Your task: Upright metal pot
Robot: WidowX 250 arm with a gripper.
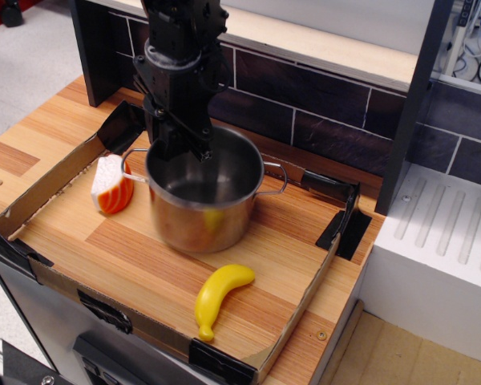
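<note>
The metal pot (199,226) is shiny steel with two wire loop handles. It stands upright, mouth up, in the middle of the cardboard tray (298,298). My black gripper (191,151) comes down from above onto the pot's back-left rim. One finger is inside the pot and the other is outside, shut on the rim. The pot's base looks to be on the tray floor or just above it. The steel wall reflects the yellow banana.
A yellow toy banana (220,297) lies in front of the pot. An orange-and-white toy sushi piece (111,184) stands just left of the pot, close to its left handle. A dark tiled wall (329,96) rises behind, and a white block (441,257) stands at the right.
</note>
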